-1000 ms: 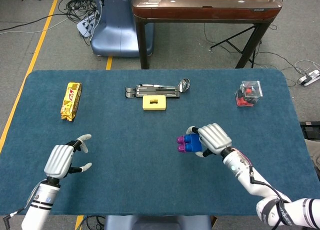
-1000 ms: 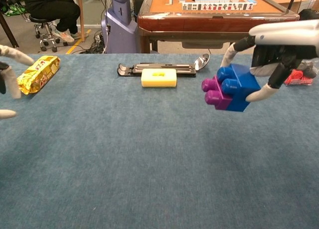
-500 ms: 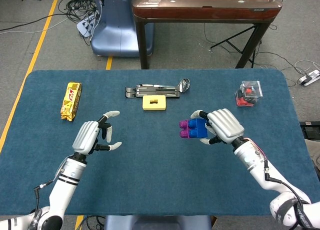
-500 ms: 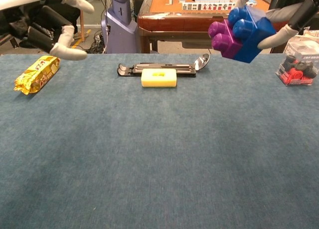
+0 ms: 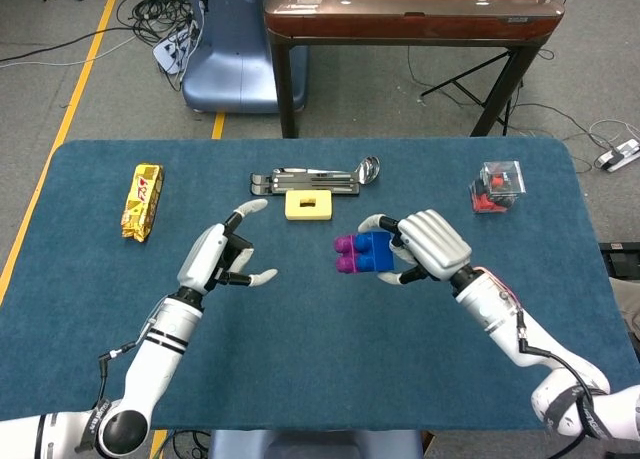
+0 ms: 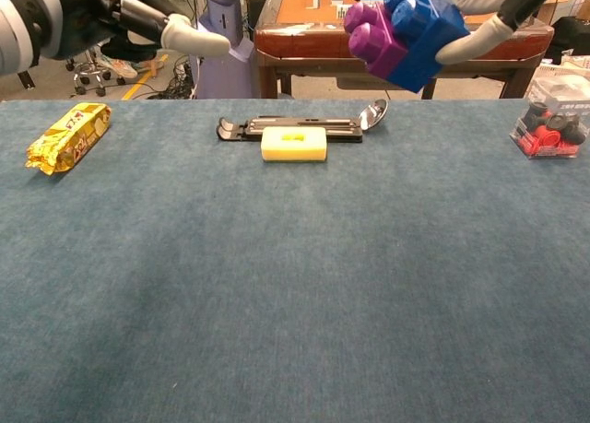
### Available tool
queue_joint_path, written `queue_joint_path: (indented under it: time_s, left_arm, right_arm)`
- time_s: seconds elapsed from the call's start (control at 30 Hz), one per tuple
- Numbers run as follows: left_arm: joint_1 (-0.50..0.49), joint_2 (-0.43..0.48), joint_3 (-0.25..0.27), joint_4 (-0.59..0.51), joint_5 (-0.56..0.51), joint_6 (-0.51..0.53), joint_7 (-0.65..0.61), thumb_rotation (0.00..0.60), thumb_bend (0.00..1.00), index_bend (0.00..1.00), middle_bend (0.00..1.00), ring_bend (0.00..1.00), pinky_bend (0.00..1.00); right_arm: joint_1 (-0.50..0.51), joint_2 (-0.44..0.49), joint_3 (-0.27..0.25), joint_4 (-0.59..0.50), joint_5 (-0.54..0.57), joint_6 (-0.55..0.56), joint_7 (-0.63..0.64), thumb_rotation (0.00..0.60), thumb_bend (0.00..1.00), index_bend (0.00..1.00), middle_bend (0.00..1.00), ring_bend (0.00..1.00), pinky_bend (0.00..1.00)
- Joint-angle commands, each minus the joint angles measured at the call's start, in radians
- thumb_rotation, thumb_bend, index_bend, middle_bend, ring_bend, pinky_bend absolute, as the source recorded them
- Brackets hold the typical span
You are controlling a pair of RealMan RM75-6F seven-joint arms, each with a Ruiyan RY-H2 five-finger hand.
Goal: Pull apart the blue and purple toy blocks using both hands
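Blue toy block [image 5: 375, 253] and purple toy block [image 5: 347, 256] joined as one piece, held up off the blue table, not touching it. Purple one sits on the robot's-left end, blue one on the right end with fingers wrapped around it. Round studs visible on both, whole piece tilted in the chest view.

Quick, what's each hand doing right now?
Left hand: open, fingers apart, holding nothing.
Right hand: holding the joined blue and purple blocks above the table.
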Motion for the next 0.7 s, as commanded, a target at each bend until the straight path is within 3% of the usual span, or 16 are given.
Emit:
queue_joint_path:
  time_s: [0.03, 0.37, 0.7]
  left_arm:
    - [-0.017, 0.018, -0.016, -0.020, -0.041, -0.024, -0.033, 0.600, 0.00, 0.16, 0.95, 0.92, 1.00]
    - [-0.056, 0.076, 0.000, -0.065, -0.088, -0.072, -0.048, 0.600, 0.00, 0.14, 0.97, 0.94, 1.00]
    - [-0.122, 0.040, 0.027, -0.061, -0.125, -0.011, 0.017, 0.600, 0.00, 0.05, 0.97, 0.95, 1.00]
  right_arm:
    - [0.005, -0.034, 0.009, 0.025, -0.021, 0.012, 0.026, 0.600, 0.49, 0.58, 1.00, 1.00, 1.00]
    - [0.034, -0.096, 0.027, 0.077, -0.048, -0.006, 0.112, 0.600, 0.49, 0.58, 1.00, 1.00, 1.00]
    - [0.071, -0.109, 0.040, 0.087, -0.014, -0.072, 0.154, 0.600, 0.49, 0.58, 1.00, 1.00, 1.00]
